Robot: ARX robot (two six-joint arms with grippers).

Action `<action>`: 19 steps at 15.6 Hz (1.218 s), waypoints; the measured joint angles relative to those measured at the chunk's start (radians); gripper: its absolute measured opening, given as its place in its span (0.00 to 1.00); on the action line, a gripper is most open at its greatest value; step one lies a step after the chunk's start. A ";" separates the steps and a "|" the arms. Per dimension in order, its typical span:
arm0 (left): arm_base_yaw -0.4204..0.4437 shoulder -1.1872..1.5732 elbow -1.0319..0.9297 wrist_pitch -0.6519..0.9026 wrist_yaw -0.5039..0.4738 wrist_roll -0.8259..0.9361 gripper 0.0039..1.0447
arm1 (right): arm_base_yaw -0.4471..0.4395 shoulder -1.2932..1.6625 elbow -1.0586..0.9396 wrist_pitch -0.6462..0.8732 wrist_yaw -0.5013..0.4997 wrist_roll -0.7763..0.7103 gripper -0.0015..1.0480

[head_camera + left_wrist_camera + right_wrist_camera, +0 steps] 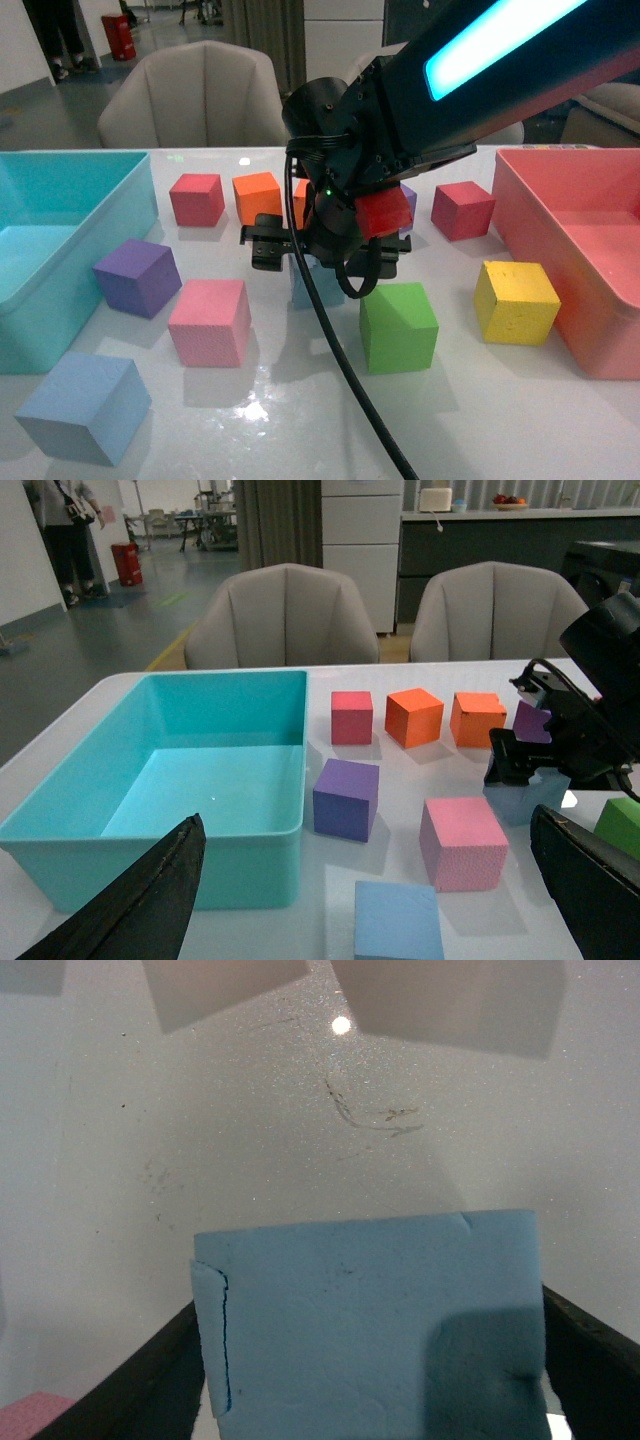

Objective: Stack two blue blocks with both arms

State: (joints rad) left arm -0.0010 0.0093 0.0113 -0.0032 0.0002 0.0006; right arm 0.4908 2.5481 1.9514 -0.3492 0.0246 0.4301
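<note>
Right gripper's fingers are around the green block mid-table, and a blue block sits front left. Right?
No: the right gripper is around a blue block, not the green block, as the right wrist view shows. The other blue block does sit front left.

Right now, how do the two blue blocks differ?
The far blue block sits between the right gripper's fingers; the near blue block lies free. The far one is mid-table, largely hidden by the right arm in the front view; the near one is at the front left, fully visible. Both are pale blue cubes.
</note>
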 joint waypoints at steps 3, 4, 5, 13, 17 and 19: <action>0.000 0.000 0.000 0.000 0.000 0.000 0.94 | 0.000 0.000 0.000 0.002 0.000 0.002 0.93; 0.000 0.000 0.000 0.000 0.000 0.000 0.94 | 0.000 0.000 0.000 0.002 0.000 0.003 0.93; 0.000 0.000 0.000 0.000 0.000 0.000 0.94 | 0.000 -0.016 -0.011 0.022 0.001 0.003 0.94; 0.000 0.000 0.000 0.000 0.000 0.000 0.94 | -0.021 -0.661 -0.620 0.454 0.094 -0.043 0.94; 0.000 0.000 0.000 0.000 0.000 0.000 0.94 | -0.047 -1.041 -0.959 0.606 0.146 -0.117 0.94; 0.000 0.000 0.000 0.000 0.000 0.000 0.94 | -0.039 -1.217 -1.155 0.763 0.267 -0.200 0.88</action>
State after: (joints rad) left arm -0.0010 0.0093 0.0109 -0.0029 0.0002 0.0006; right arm 0.4519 1.3312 0.7963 0.4133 0.2913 0.2298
